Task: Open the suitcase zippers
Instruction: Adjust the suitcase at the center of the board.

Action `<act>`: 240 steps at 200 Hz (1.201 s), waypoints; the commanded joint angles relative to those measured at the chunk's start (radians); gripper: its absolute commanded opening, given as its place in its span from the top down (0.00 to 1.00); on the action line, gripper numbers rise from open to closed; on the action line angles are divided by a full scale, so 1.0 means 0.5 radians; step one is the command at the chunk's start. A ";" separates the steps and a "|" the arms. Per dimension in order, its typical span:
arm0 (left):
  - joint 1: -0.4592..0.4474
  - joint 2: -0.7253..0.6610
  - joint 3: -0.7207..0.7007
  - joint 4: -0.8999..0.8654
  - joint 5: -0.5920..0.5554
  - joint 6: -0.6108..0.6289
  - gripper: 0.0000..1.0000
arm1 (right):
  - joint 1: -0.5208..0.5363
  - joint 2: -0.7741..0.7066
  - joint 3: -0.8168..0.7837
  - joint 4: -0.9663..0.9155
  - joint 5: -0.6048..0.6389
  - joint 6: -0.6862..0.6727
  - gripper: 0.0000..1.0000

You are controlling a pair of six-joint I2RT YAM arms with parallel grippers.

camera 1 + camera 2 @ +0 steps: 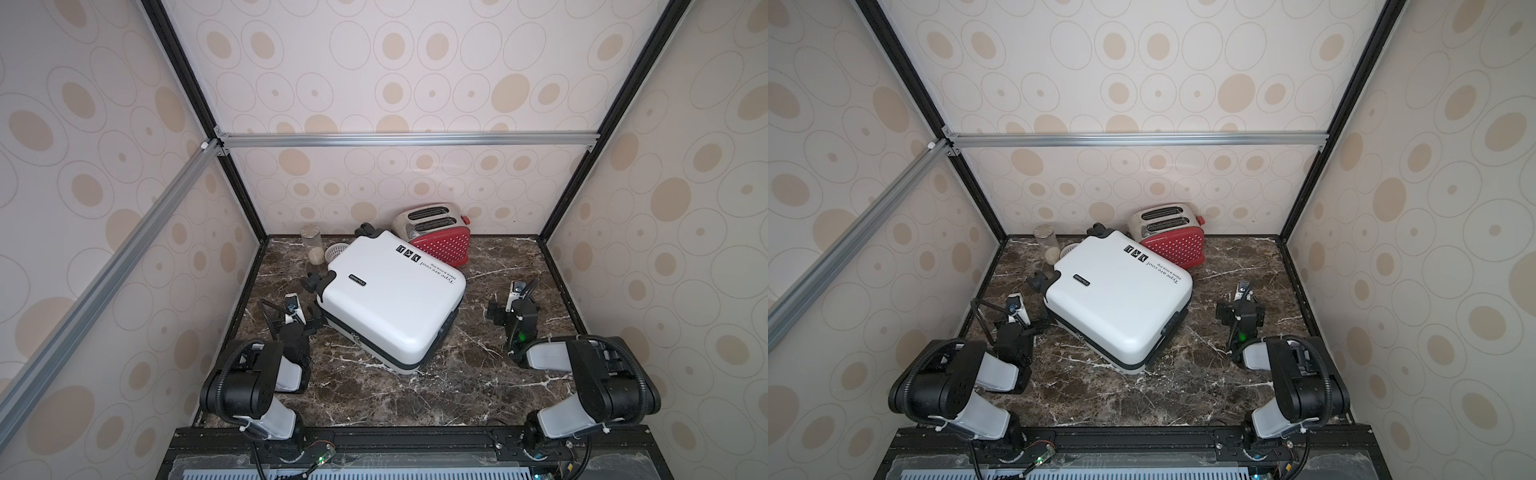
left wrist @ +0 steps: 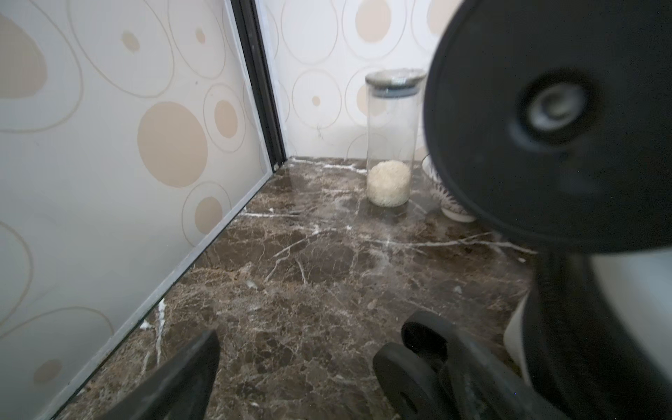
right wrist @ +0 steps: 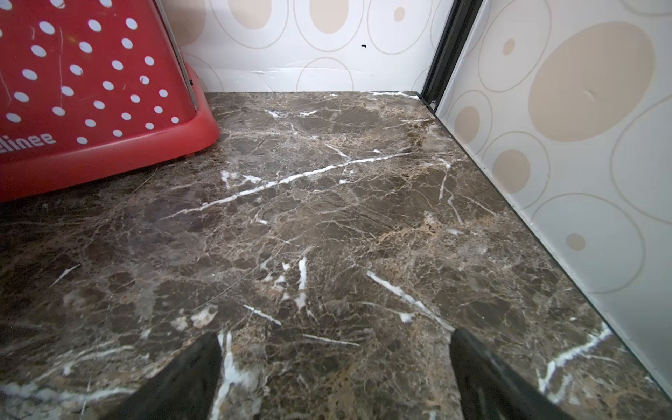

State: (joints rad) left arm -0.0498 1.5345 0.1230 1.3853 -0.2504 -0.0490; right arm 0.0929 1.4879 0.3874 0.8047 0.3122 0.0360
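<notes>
The suitcase (image 1: pixel 390 299) (image 1: pixel 1121 299) lies flat and closed on the dark marbled tabletop (image 1: pixel 415 395). It is turned at an angle and sits in the middle of the frame in both top views. Its white shell faces up, showing the black badge (image 1: pixel 356 279) and the "Type are cool" print. Black wheels (image 1: pixel 313 281) stick out at 2 corners on its upper left side, and a black handle (image 1: pixel 446 326) sits on its lower right edge. The zippers (image 1: pixel 354 337) form a thin black band along the seam on the edge facing the lower left of the frame. They are shut, and a small silvery pull shows there.

The left arm (image 1: pixel 249 382) is at the left of the frame. The left jaws sit just beside the suitcase's left corner, released and holding nothing; I cannot tell whether they touch the shell. In the left wrist view a wheel (image 2: pixel 545 120) looms blurred and very close.

The right arm (image 1: pixel 602 374) is at the right of the frame, well apart from the suitcase. The right jaws are spread wide over bare tabletop, with nothing between the 2 fingers (image 3: pixel 174 382).

Above the suitcase in the frame stands a red dotted toaster (image 1: pixel 440 245) (image 3: pixel 91 91) with 2 slots. At the upper left corner of the tabletop stands a glass jar (image 1: pixel 312 245) (image 2: pixel 391 145) with pale grains at its bottom. Just beside the jar is a small white ribbed object (image 1: pixel 336 251), partly hidden by the suitcase.
</notes>
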 commanded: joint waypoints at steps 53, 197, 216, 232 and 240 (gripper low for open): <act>-0.004 -1.011 0.122 -0.665 0.216 -0.165 0.10 | -0.005 -1.053 0.425 -1.698 -0.325 0.423 0.00; 0.057 -0.691 1.453 -2.142 1.457 -0.659 0.11 | 1.344 -1.578 0.593 -2.651 -0.504 1.633 0.02; 0.063 -0.549 1.690 -2.527 1.578 -0.593 0.13 | 1.451 -1.476 0.640 -2.620 -0.490 1.615 0.02; 0.077 -0.462 1.809 -2.741 1.597 -0.554 0.12 | 1.462 -1.375 0.645 -2.512 -0.575 1.632 0.02; 0.091 -0.422 1.852 -2.816 1.627 -0.539 0.11 | 1.468 -1.329 0.643 -2.448 -0.621 1.643 0.02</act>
State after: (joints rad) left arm -0.0219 1.2709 0.9802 0.2424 0.4683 -0.3622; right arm 0.8139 0.7708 0.6857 -0.4725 0.0177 0.8150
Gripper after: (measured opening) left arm 0.881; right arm 0.979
